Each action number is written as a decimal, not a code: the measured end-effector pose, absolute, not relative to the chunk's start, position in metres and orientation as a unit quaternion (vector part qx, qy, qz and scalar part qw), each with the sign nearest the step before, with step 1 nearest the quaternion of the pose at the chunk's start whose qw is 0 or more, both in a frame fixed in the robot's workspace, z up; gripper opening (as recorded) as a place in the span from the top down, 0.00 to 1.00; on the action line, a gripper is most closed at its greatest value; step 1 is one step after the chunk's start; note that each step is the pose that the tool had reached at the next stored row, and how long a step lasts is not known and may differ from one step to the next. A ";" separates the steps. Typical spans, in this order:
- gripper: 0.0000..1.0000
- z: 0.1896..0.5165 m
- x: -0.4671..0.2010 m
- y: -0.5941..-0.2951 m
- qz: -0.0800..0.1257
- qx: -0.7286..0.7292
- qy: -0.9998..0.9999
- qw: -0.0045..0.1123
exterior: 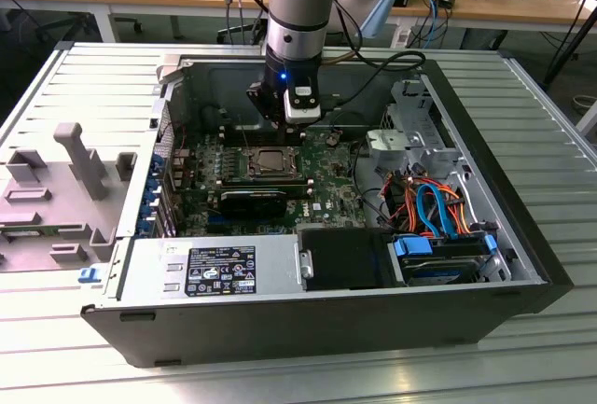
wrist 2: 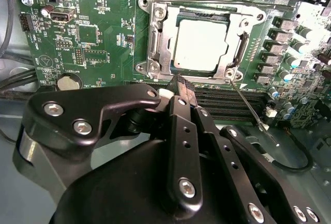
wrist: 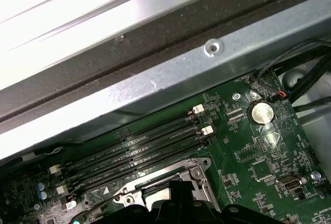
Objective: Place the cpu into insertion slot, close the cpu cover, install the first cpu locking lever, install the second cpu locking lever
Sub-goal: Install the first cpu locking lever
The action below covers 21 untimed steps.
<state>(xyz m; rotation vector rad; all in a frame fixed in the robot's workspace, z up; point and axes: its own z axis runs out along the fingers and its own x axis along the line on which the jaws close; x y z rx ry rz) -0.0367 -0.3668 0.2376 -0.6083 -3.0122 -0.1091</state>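
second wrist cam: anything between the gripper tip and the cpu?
In the second wrist view, the silver rim of the cpu cover lies between the gripper and the cpu; no other part sits in that stretch.

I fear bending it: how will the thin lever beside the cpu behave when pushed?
The lever is a thin long wire rod, so probably springy and light. Its smooth bare metal may slip under a push.
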 end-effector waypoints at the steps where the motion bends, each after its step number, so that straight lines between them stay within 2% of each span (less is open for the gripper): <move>1: 0.89 0.238 -0.037 -0.367 -0.036 -0.197 -0.979 0.033; 21: 0.89 0.238 -0.037 -0.367 -0.038 -0.182 -0.982 0.035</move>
